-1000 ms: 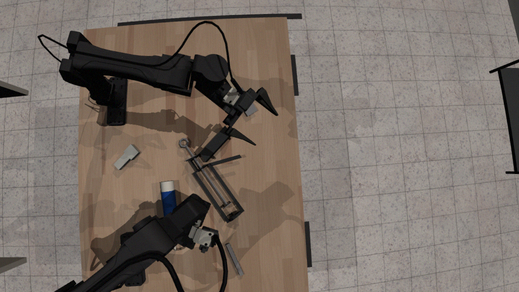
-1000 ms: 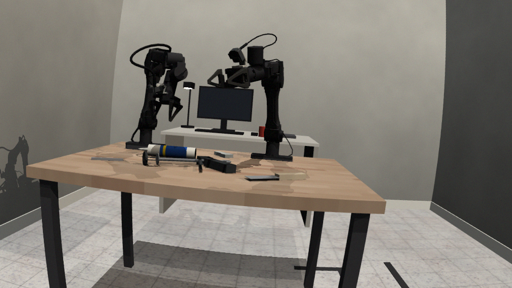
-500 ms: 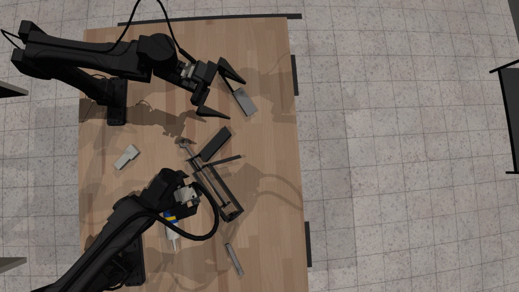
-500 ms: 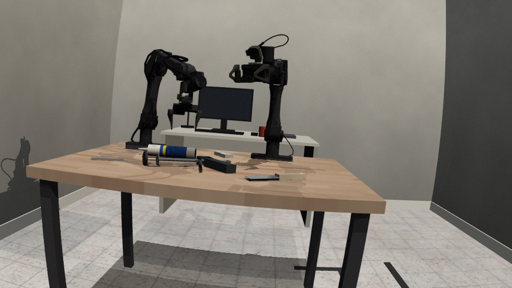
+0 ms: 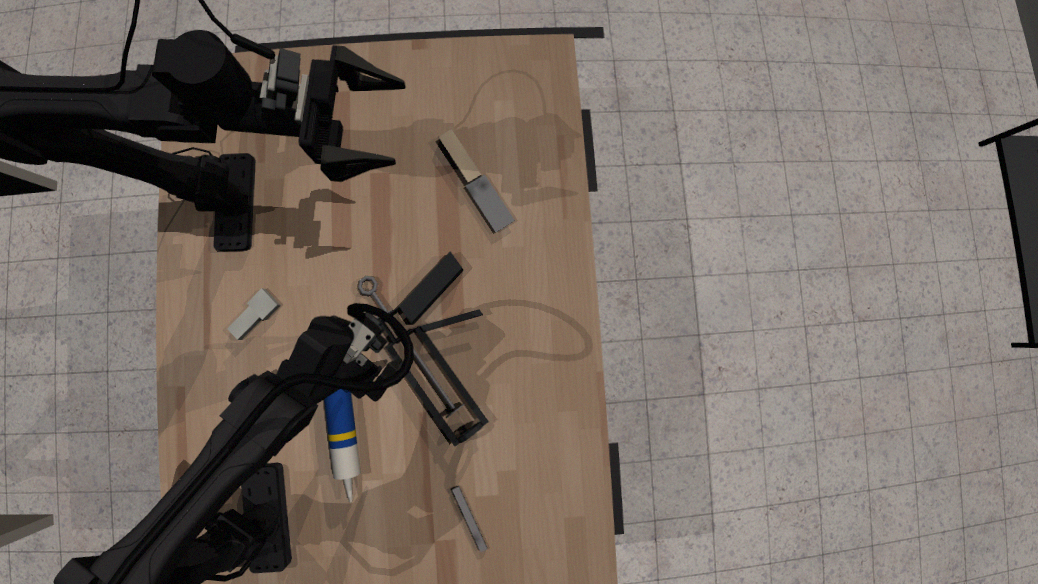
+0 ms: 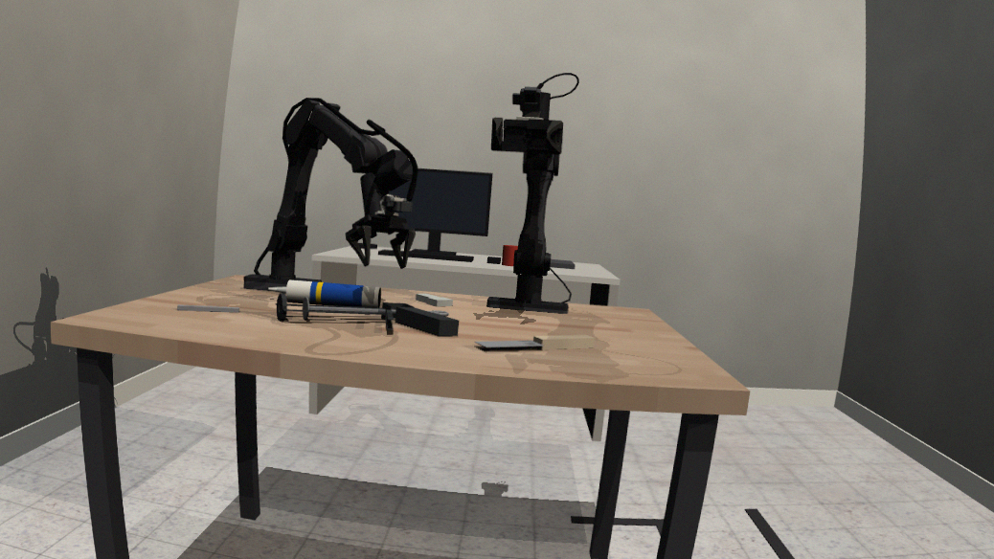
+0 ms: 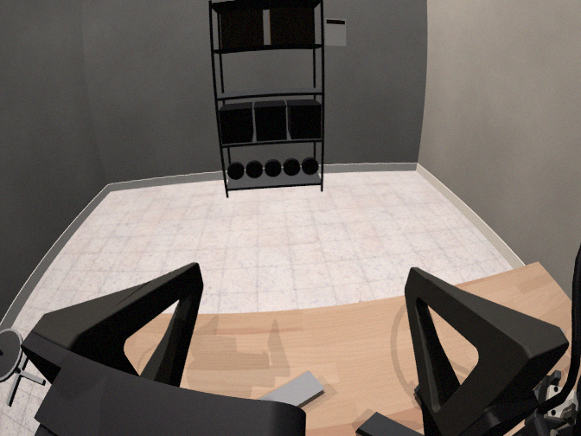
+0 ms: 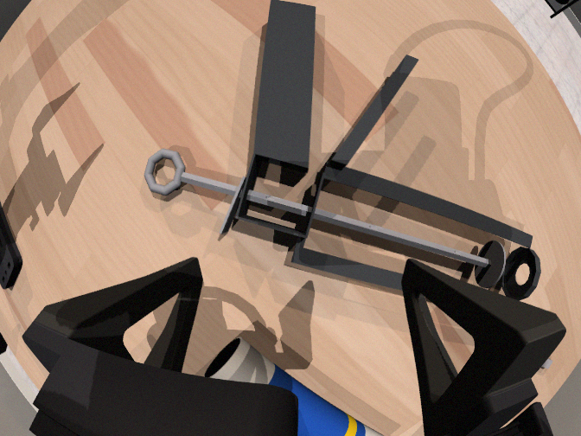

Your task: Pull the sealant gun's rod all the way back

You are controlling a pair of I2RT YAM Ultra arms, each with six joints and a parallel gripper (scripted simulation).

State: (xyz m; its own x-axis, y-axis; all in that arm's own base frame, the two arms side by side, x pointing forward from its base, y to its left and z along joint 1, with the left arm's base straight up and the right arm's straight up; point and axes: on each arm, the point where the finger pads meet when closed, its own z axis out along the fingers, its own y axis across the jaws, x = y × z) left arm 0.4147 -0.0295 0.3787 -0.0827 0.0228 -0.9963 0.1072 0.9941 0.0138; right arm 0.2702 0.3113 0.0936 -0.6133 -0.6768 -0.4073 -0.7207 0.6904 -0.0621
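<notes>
The sealant gun lies on the table, its dark handle (image 5: 433, 288) (image 6: 431, 320) (image 8: 286, 84) and thin trigger (image 8: 375, 112) to one side. The grey rod (image 5: 435, 381) (image 8: 393, 234) is far forward: its disc (image 8: 489, 264) is near the front ring (image 8: 521, 272). The pull ring (image 8: 149, 173) stands a short way behind the thumb plate (image 8: 232, 206), which is tilted just behind the handle. My right gripper (image 6: 384, 264) (image 8: 301, 272) is open and empty, pointing down above the table beside the gun. My left gripper (image 5: 399, 123) (image 6: 526, 135) (image 7: 303, 278) is open and empty, high up, away from the gun.
A blue and white cartridge (image 5: 341, 417) (image 6: 337, 293) (image 8: 319, 403) lies beside the gun, under the right arm. A putty knife (image 5: 489, 203) (image 6: 510, 345) (image 7: 300, 389) lies beyond the handle. A grey bar (image 5: 468, 517) (image 6: 208, 308) lies past the gun's front, a pale block (image 5: 254, 312) (image 6: 434, 300) between the arm bases.
</notes>
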